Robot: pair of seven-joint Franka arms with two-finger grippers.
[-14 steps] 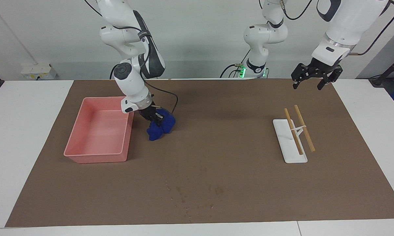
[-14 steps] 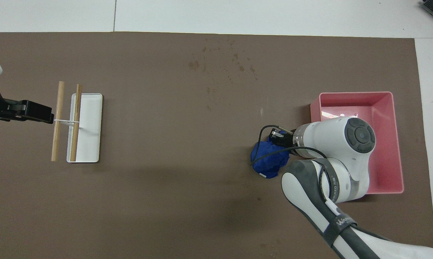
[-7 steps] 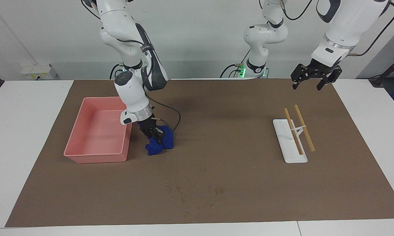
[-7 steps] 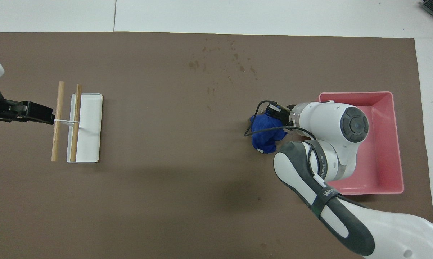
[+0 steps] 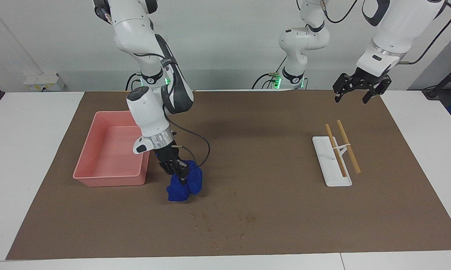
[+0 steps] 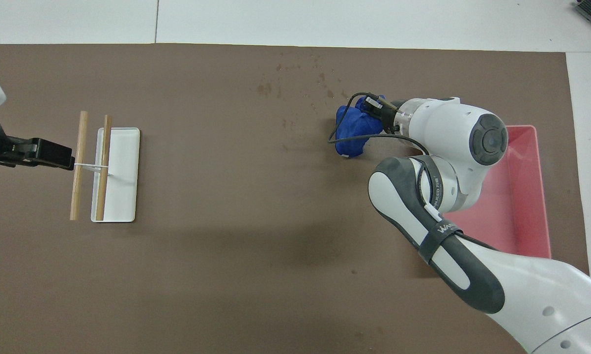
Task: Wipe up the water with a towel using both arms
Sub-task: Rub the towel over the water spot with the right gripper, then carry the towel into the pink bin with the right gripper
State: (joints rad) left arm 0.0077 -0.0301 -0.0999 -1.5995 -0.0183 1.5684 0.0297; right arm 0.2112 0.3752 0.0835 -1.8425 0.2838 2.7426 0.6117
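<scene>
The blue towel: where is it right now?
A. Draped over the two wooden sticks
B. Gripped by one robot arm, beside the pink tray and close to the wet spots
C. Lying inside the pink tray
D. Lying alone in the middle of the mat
B: the right gripper has its jaws shut on the towel, just outside the pink tray and close to the water spots.

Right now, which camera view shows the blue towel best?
The facing view: the towel hangs bunched from the shut right pincer, above the brown mat. The overhead view shows the towel too, but the arm's wrist and a cable partly cover it.
</scene>
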